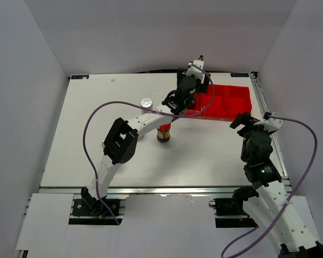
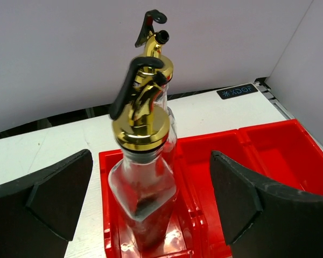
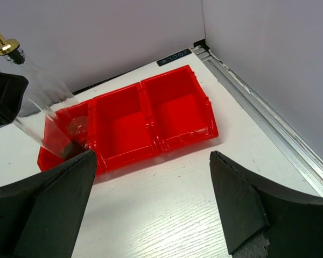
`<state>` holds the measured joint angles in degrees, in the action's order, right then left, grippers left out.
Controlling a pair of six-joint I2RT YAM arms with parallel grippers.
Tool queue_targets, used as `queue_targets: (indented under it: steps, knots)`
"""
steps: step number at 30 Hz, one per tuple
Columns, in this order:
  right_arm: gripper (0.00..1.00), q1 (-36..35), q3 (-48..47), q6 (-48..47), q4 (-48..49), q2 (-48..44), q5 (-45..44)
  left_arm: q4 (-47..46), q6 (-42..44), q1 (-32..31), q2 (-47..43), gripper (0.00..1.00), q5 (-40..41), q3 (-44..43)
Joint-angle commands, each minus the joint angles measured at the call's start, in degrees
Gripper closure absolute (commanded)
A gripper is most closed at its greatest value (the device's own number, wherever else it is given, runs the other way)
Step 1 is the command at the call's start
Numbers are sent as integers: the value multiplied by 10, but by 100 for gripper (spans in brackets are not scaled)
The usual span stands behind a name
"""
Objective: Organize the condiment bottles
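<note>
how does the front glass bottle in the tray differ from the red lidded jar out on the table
The front glass bottle is tall and clear with a gold pourer; the red-lidded jar is short and dark. The bottle stands in the red tray's left compartment; the jar stands on the table, outside it. The bottle sits between the open left end effector's fingers; nothing brackets the jar. Both appear upright.

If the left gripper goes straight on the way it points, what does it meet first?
Probably the nearer glass bottle, standing in the red tray between the fingers of the open left gripper; depth is unclear.
</note>
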<state>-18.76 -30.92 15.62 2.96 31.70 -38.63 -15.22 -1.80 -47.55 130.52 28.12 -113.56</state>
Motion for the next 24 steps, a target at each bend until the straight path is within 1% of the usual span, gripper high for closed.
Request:
queue_targets:
  steps: [1, 3, 4, 6, 8, 9, 10, 11, 12, 13, 14, 15, 16, 17, 18, 19, 20, 21, 22, 23, 24]
  knots:
    - [11, 2, -7, -16, 14, 2, 18, 29, -2, -6, -78, 2, -2, 8]
    - [11, 1, -19, -27, 0, 12, 48, 55, -20, -7, -103, 2, -2, 14]
    - [11, 2, -27, -33, -7, 18, 67, 91, -26, -7, -114, 2, -2, 18]
    - [10, 2, -39, -45, -23, 37, 132, 119, -36, -8, -159, 2, -2, 36]
    - [11, 1, -49, -60, -24, 49, 182, 141, -48, -8, -198, 2, 4, 82]
    - [10, 1, -50, -69, -22, 60, 229, 147, -52, -8, -239, 2, 5, 101]
    - [11, 1, -55, -76, -23, 65, 255, 166, -56, -9, -261, 2, 14, 140]
    - [11, 2, -56, -83, -22, 71, 303, 173, -59, -9, -284, 2, 23, 162]
    - [11, 1, -59, -86, -21, 80, 322, 182, -71, -8, -327, 2, 33, 184]
    - [11, 0, -61, -90, -21, 85, 343, 198, -77, -8, -350, 2, 67, 209]
    - [11, 1, -65, -95, -21, 90, 380, 205, -86, -8, -373, 2, 85, 261]
    - [11, 0, -68, -96, -20, 101, 407, 213, -107, -8, -397, 2, 106, 290]
    - [11, -2, -70, -102, -18, 108, 433, 222, -116, -8, -443, 2, 129, 318]
    - [11, -5, -78, -104, -16, 114, 456, 227, -128, -8, -466, 2, 176, 346]
    - [10, -9, -84, -104, -15, 132, 496, 234, -152, -6, -488, 2, 202, 396]
    - [11, -23, -89, -107, -13, 143, 512, 251, -165, -4, -525, 2, 226, 418]
    - [10, -35, -95, -109, -11, 154, 520, 265, -180, 0, -541, 2, 269, 437]
    - [11, -51, -109, -110, -11, 176, 515, 281, -200, 5, -556, 2, 288, 469]
    - [11, -91, -115, -111, -9, 189, 502, 314, -245, 27, -585, 2, 297, 484]
    - [11, -115, -121, -120, -4, 203, 474, 325, -267, 46, -600, 2, 293, 502]
    - [11, -138, -141, -125, -1, 234, 459, 332, -308, 95, -616, 2, 263, 538]
